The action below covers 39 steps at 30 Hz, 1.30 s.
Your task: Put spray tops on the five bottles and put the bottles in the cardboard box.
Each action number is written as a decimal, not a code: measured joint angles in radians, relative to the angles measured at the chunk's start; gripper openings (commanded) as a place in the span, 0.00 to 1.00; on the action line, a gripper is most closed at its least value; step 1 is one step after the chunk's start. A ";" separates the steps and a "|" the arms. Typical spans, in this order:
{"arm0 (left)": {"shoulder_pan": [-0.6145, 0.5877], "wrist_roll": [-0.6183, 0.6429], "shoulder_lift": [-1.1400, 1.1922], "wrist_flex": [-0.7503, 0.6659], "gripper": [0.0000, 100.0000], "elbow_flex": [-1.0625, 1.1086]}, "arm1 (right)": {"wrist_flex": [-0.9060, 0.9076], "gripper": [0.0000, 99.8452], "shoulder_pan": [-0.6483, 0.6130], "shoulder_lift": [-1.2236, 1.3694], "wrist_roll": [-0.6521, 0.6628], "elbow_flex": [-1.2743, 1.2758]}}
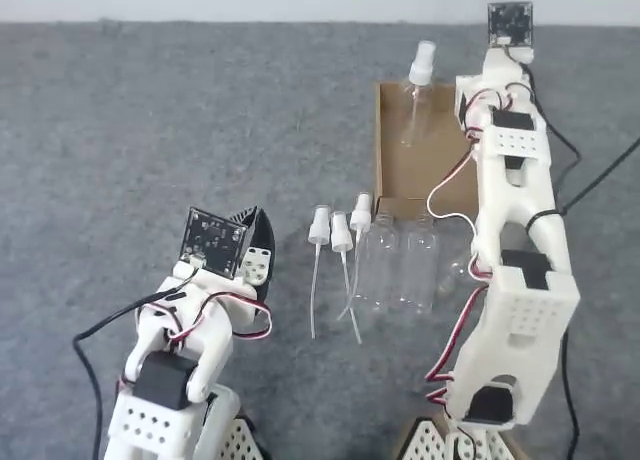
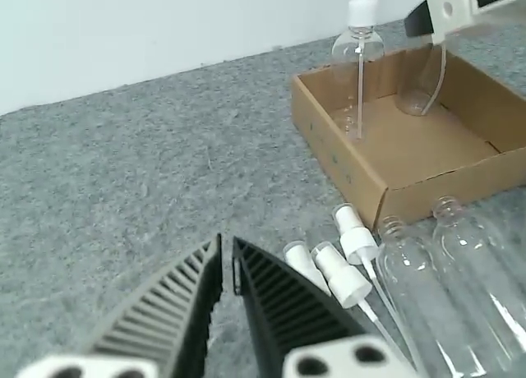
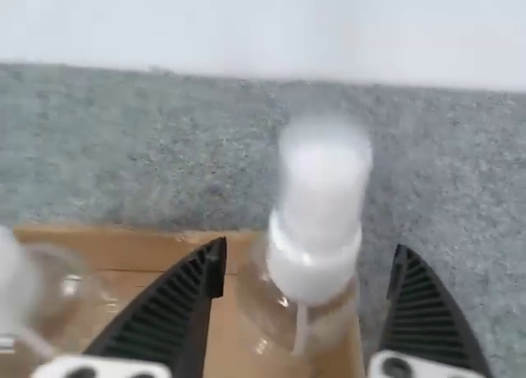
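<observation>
Left wrist view: what sits nearest?

The left gripper (image 2: 228,243), at the near left of the grey mat (image 1: 150,130). Its ribbed jaws are drawn almost together, with only a slit between them, and they hold nothing.

And just past it?

To its right, three loose tops (image 1: 342,232) lie on the mat, with their caps toward the far side and their thin tubes trailing toward the near side. The rightmost lies just beside the neck of a bottle, not on it.

Which bottle?

One of two bare bottles (image 1: 381,260) lying side by side, right of the tops, with their necks pointing at the near wall of the box. Something clear shows further right, half hidden by the right arm. I cannot tell what it is.

The box, then?

The box (image 1: 405,175) sits at the far right, open side up, just beyond those necks. Inside it, toward the far wall and left of centre, a capped bottle (image 1: 415,105) stands upright.

And the other arm?

The right gripper (image 3: 309,251) hangs at the far right corner of the box. A second bottle (image 3: 320,172) stands there upright with its top on. The jaws are spread wide, one on each side of its neck, with a gap on both sides, so they grip nothing.
</observation>
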 measured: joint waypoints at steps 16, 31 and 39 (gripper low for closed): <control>0.000 0.000 0.000 0.000 0.01 0.000 | 0.600 0.14 -0.034 -0.404 0.000 -0.017; 0.000 0.000 0.000 0.000 0.01 0.000 | 1.011 0.13 -0.021 -0.695 -0.126 0.319; 0.000 0.000 0.000 0.000 0.01 0.000 | 0.747 0.20 -0.015 -0.850 -0.149 0.778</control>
